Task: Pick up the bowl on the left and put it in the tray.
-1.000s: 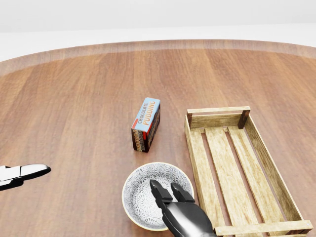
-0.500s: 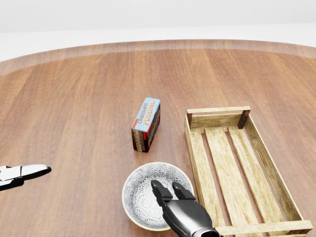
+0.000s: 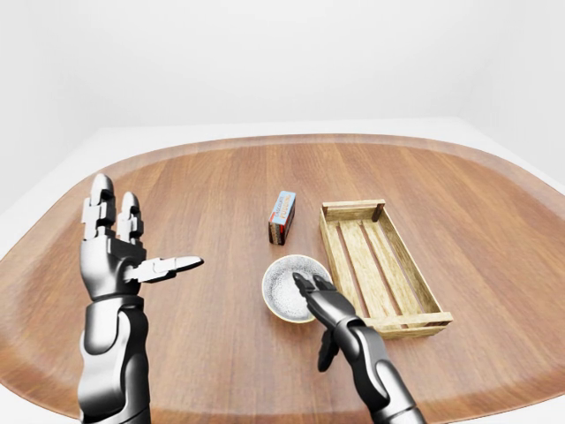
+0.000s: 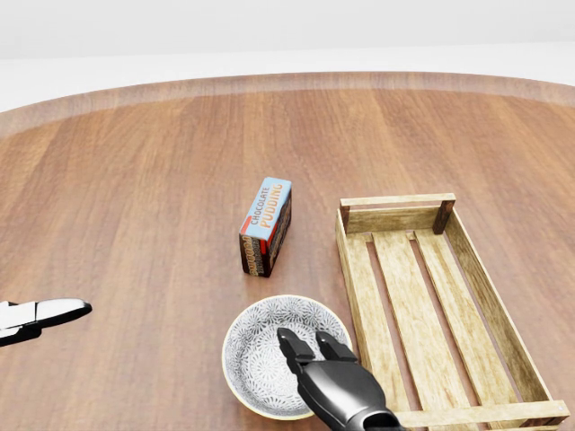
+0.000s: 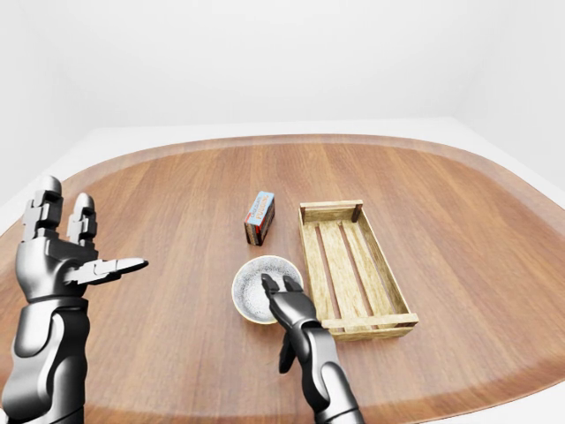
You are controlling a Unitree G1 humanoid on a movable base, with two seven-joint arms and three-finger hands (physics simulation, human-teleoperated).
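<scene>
The patterned grey-white bowl sits on the wooden table near the bottom of the head view, just left of the slatted wooden tray. My right hand reaches in from the bottom edge. Two of its fingers lie over the bowl's right rim and inside, while the thumb hangs apart below; the hand is open. My left hand is raised at the left of the left-eye view, open and empty, far from the bowl.
A chocolate pudding box stands on its side just above the bowl. The round wooden table spreads wide around everything, and its curved edge runs along the top of the head view.
My right hand has barely moved in the head view, with its fingertips still over the bowl. The bowl, box, tray and left hand have not moved.
</scene>
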